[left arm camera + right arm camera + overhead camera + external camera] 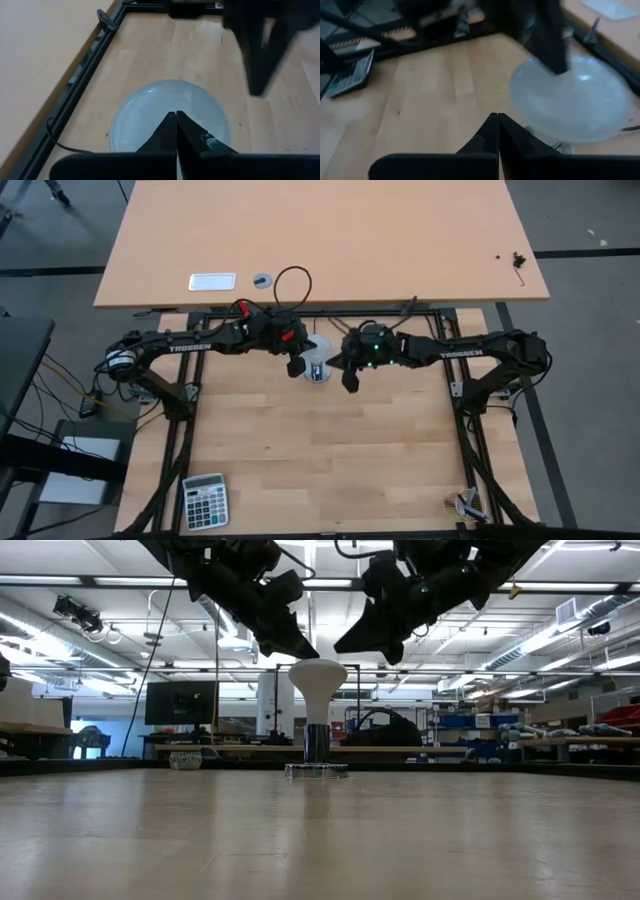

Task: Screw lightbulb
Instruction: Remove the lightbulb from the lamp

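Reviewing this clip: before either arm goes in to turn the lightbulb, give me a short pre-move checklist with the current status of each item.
1. Lightbulb upright, dome up, base down in the socket: ok.
2. Bulb free of both grippers: ok; in the low view both hang above it, apart from it.
3. Left gripper ready to take the dome: not ok; fingers shut, above the dome.
4. Right gripper ready: not ok; fingers shut, beside the dome.
5. Bulb fully screwed in: cannot tell.
6. Calculator out of the way: ok; at the table's near edge, far from the bulb.
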Robot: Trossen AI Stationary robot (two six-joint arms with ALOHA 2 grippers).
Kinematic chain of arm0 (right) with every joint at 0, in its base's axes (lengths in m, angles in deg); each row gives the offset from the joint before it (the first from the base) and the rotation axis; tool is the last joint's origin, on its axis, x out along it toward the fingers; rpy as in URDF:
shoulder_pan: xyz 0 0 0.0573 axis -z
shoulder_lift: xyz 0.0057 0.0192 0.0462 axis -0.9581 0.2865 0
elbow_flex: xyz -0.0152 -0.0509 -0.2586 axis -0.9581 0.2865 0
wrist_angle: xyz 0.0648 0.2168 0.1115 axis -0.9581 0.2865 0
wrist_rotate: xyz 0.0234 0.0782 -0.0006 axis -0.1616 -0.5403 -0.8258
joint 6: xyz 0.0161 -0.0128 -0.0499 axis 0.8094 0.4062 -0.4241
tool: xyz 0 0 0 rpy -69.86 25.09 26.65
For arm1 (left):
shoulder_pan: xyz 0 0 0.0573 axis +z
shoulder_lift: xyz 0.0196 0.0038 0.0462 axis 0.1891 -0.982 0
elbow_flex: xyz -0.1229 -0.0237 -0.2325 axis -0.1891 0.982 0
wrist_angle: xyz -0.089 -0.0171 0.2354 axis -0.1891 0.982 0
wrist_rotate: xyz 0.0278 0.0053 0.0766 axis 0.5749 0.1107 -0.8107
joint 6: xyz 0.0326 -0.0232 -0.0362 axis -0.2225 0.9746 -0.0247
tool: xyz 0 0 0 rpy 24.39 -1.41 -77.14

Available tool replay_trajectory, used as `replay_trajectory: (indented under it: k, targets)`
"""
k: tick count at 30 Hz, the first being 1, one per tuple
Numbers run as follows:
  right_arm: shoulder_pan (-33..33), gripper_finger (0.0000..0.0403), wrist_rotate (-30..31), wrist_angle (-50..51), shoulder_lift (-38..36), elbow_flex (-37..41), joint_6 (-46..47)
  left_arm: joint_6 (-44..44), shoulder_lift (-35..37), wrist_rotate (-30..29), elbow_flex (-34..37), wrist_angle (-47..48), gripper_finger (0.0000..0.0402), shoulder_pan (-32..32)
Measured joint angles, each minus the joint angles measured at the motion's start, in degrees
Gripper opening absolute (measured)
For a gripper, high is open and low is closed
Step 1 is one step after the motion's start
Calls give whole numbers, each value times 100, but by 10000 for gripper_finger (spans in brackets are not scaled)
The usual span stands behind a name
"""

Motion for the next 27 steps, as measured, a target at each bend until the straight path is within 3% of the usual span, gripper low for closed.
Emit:
replay_trajectory:
  k: [15, 22, 27]
  targets:
    - [146, 9, 298, -39, 290, 2, 214, 26, 0, -36, 0, -8, 0, 4]
    - [442, 9, 312, 57, 255, 2, 481, 30, 0, -67, 2, 23, 0, 11]
    - [782, 9, 675, 180, 254, 2, 697, 30, -2, 62, 0, 2, 0, -58]
